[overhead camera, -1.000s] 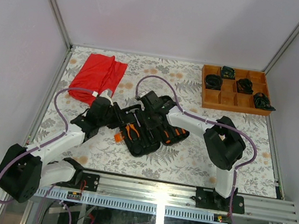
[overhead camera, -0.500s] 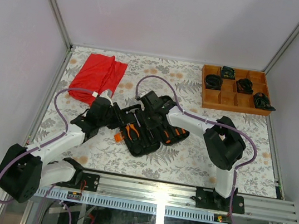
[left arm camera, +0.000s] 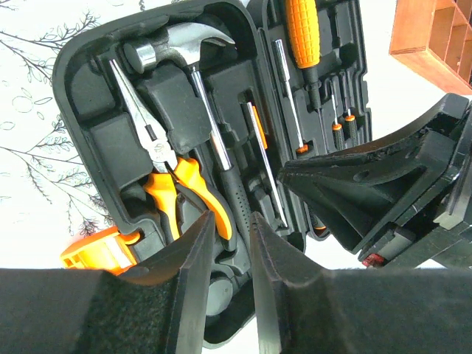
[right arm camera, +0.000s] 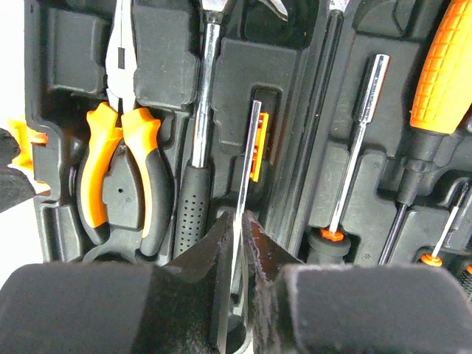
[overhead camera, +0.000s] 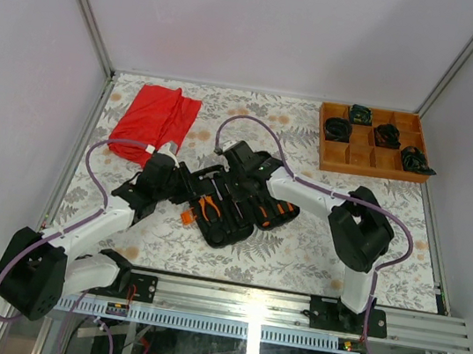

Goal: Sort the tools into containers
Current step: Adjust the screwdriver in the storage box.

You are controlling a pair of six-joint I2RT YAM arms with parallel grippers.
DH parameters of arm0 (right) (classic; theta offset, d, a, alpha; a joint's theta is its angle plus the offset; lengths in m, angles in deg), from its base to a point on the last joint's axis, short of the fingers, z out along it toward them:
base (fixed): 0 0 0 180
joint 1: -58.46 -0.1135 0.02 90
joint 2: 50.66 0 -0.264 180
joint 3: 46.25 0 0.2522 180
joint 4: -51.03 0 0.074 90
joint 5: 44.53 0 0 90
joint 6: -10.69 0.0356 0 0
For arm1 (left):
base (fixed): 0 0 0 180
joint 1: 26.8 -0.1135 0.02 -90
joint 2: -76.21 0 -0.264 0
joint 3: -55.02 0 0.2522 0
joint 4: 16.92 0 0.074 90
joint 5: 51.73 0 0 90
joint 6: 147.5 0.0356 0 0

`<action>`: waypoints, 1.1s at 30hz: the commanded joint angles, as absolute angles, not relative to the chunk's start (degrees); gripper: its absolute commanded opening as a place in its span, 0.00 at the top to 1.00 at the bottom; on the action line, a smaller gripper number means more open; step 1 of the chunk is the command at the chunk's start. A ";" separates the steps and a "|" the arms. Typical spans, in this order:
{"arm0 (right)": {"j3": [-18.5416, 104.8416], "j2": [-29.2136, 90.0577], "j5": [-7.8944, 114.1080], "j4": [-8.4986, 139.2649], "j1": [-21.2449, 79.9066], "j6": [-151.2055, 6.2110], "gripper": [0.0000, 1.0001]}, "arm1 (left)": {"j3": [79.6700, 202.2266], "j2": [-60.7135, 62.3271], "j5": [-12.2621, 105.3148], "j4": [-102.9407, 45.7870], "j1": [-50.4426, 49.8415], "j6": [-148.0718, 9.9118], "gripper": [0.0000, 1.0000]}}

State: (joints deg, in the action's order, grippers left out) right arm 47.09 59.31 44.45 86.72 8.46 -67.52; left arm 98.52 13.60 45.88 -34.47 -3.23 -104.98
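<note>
With right gripper (right arm camera: pixel 237 221) shut just above thin screwdriver (right arm camera: pixel 248 155) in tool case (right arm camera: pixel 295 74) slot beside hammer (right arm camera: pixel 200 96), treat shaft as light, stiff, slippery steel and grip squarely near its lower end.

walls (overhead camera: pixel 269 22): plain pale grey | tabletop (overhead camera: pixel 296 257): leaf-print covering | near edge: aluminium rail (overhead camera: pixel 410 323) | light: even

An open black tool case (overhead camera: pixel 225 228) sits centrally, red cloth (overhead camera: pixel 151 120) far left, wooden tray (overhead camera: pixel 360 157) far right.
</note>
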 commanded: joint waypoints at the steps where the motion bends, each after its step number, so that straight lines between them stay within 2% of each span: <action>1: 48.41 57.03 43.30 85.66 7.92 -67.89 0.86 | 98.24 13.39 46.69 -32.19 -3.59 -104.43 0.75; 33: 50.35 62.96 43.91 88.71 7.46 -68.29 0.93 | 97.95 13.67 46.67 -32.10 -3.61 -104.52 0.75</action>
